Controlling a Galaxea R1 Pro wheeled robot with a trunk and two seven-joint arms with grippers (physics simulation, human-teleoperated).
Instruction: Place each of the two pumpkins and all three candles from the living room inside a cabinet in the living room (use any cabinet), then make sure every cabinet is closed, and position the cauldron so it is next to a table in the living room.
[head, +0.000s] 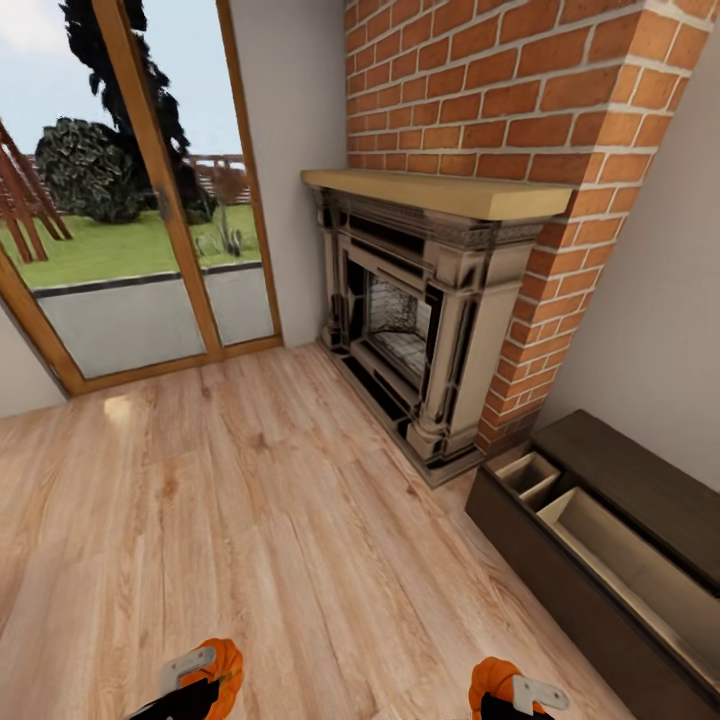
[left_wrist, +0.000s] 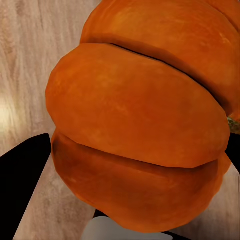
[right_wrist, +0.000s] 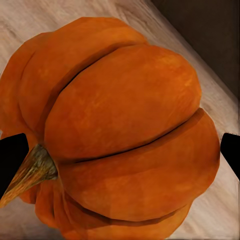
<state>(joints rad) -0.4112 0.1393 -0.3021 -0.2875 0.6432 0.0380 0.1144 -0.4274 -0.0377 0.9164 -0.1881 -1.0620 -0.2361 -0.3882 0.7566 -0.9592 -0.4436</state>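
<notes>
Item 1, nearest: left end effector (head: 200, 680), clamped on a pumpkin (head: 222, 668). We are carrying it low at the bottom edge of the head view, above the wooden floor (head: 250, 520). In the left wrist view the pumpkin (left_wrist: 145, 125) is bright orange with deep ribs, a black finger (left_wrist: 25, 175) showing beside it.

Item 2, nearest: right end effector (head: 515, 695), clamped on the second pumpkin (head: 490, 678). In the right wrist view this pumpkin (right_wrist: 120, 135) is showing the same orange ribs and a short brown-green stem (right_wrist: 27, 175), pointing sideways, with dark fingertips (right_wrist: 10, 160) at either flank.

Item 3, middle distance: the dark-brown cabinet (head: 560, 590), standing along the wall to our right. Its pull-out front is open, the pale beige compartments (head: 620, 560) showing bare inside.

Item 4, far: brick fireplace (head: 420, 320) with wooden mantel (head: 440, 190), and glazed patio doors (head: 140, 200) onto a lawn.

Step in hand, as we judge it: we are bringing both pumpkins to the cabinet. The next move is calling for a turn and approach to the right, then lowering each pumpkin over an open compartment before releasing.
</notes>
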